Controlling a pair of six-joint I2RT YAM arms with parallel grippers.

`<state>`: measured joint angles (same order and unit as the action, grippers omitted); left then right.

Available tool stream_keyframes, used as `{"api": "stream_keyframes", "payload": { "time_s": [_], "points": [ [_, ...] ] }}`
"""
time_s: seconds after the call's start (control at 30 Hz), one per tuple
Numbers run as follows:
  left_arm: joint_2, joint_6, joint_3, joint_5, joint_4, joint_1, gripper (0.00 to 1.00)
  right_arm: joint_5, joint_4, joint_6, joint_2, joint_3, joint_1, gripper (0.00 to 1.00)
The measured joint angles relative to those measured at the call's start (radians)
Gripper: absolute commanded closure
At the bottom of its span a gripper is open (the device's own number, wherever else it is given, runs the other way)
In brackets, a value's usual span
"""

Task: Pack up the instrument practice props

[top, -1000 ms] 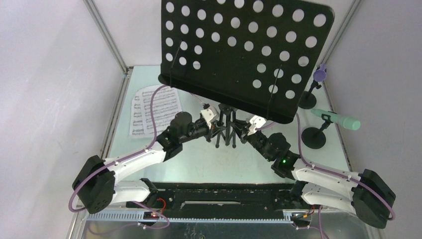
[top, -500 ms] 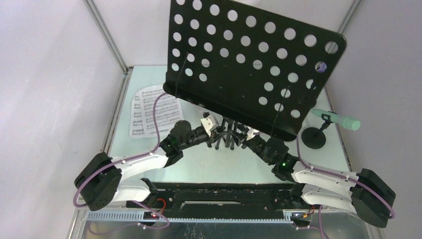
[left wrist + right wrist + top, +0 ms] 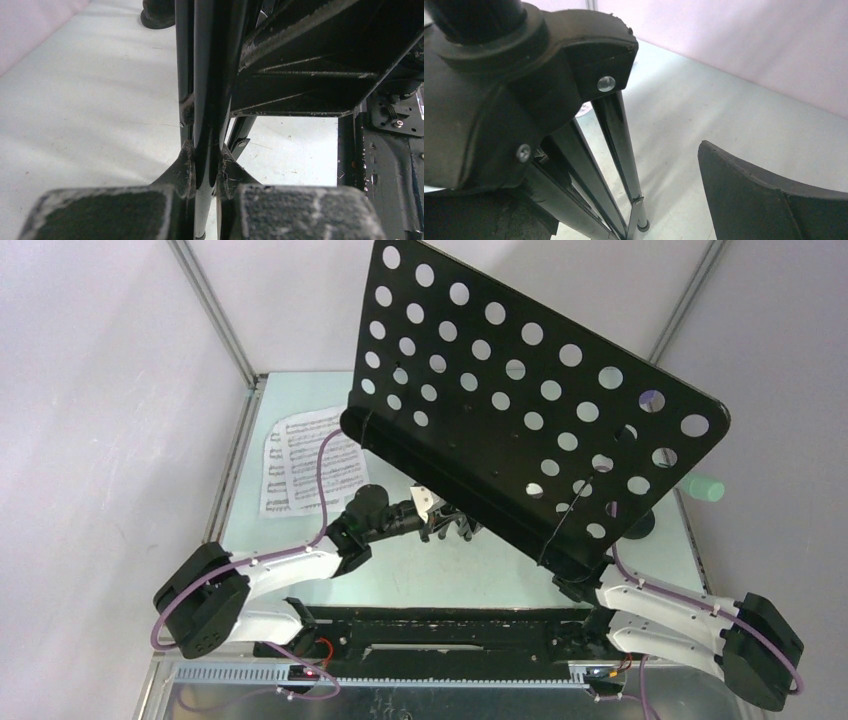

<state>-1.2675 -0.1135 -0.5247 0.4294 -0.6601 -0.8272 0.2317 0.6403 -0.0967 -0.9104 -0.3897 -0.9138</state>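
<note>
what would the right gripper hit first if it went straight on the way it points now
The music rack's tripod legs, standing between the right gripper's open fingers; past them, probably the left gripper or a wall.

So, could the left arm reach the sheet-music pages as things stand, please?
Probably not yet: the left gripper is shut on the music stand legs. The sheet-music pages lie in the open just beyond that arm, so once it lets go the way looks free.
</note>
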Motion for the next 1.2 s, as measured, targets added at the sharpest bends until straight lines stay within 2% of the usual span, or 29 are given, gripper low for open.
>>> {"api": "stream_keyframes", "payload": {
  "time_s": [0.23, 0.47, 0.73, 0.93, 1.07, 1.2],
  "points": [
    [-0.016, 0.001, -0.004, 0.019, -0.01, 0.005, 1.0, -0.061, 0.037, -0.008, -0.022, -0.008, 0.026, 0.01],
    [-0.026, 0.005, -0.02, 0.027, 0.004, 0.011, 1.0, -0.068, 0.075, -0.045, -0.051, -0.013, 0.034, 0.06],
    [-0.032, 0.021, -0.031, 0.037, 0.014, 0.028, 1.0, -0.059, -0.142, -0.093, 0.054, -0.032, 0.016, 0.01],
    [-0.051, 0.061, -0.053, 0.042, 0.019, 0.045, 1.0, -0.11, -0.262, -0.091, 0.136, -0.032, 0.002, 0.0],
    [-0.057, 0.079, -0.058, 0.04, 0.019, 0.052, 1.0, -0.113, -0.266, -0.081, 0.14, -0.032, 0.002, 0.0],
    [-0.057, 0.08, -0.058, 0.043, 0.019, 0.055, 1.0, -0.086, -0.198, -0.061, 0.1, -0.032, 0.011, 0.0]
  ]
}}
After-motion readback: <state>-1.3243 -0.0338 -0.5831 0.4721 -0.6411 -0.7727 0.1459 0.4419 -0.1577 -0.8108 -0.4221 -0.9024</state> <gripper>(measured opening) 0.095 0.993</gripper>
